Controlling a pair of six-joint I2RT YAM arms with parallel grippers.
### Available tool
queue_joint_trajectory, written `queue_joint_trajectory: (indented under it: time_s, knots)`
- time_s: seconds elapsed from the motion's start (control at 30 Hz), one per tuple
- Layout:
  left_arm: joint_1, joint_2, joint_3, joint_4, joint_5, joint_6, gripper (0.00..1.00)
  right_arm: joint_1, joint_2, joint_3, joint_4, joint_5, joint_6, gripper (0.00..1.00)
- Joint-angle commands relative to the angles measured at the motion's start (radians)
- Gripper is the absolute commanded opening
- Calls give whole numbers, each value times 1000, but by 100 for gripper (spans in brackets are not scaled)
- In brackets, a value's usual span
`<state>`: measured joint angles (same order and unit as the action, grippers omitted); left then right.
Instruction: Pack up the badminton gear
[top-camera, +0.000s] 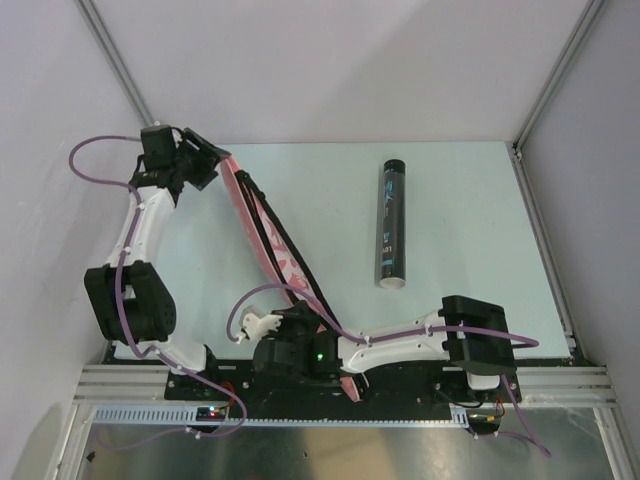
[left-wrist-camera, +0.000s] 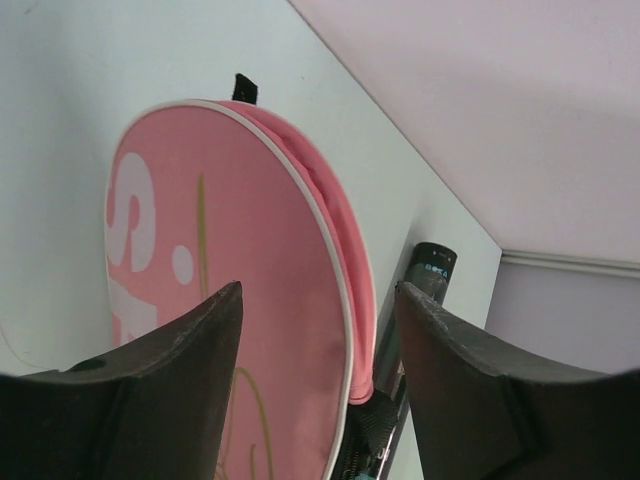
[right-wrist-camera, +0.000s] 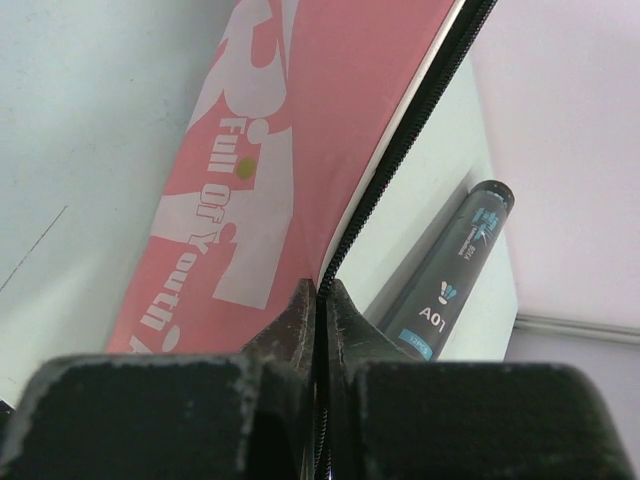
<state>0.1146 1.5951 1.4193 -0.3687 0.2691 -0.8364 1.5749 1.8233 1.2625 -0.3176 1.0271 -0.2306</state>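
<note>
Case (top-camera: 268, 232) on edge, far left to near centre. Left gripper (left-wrist-camera: 318, 300) jaws spread astride its far end; right gripper (right-wrist-camera: 322, 292) jaws pinching its edge. Tube (top-camera: 392, 222) lies apart, right, probably still unpacked.

Pink racket case (top-camera: 268, 238) on edge, diagonal — black tube (top-camera: 392, 222) lying apart, right.

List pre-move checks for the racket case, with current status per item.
1. Grip: right gripper jaws shut on racket case at its zipper: ok.
2. Hold: left gripper jaws open, straddling the case's head end; contact: cannot tell.
3. Rackets inside: cannot tell.
4. Black tube lies apart from the case: ok.
5. Shuttlecocks stowed: cannot tell, none in view.
</note>
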Motion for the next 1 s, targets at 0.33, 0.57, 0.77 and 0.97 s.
queue_joint_trajectory:
  time_s: [0.33,0.57,0.77,0.97]
  knots:
    - [-33,3,-36,8,39,23,40,29,-4,3,23,-30,54,0]
    - [-33,-6,-47,7,21,-5,2,21,-108,25,72,-131,98,22]
    - [-33,1,-25,9,-20,-62,0,-86,-227,36,120,-312,156,40]
    - [-35,-3,-6,8,-32,-70,0,-290,-279,51,283,-548,146,50]
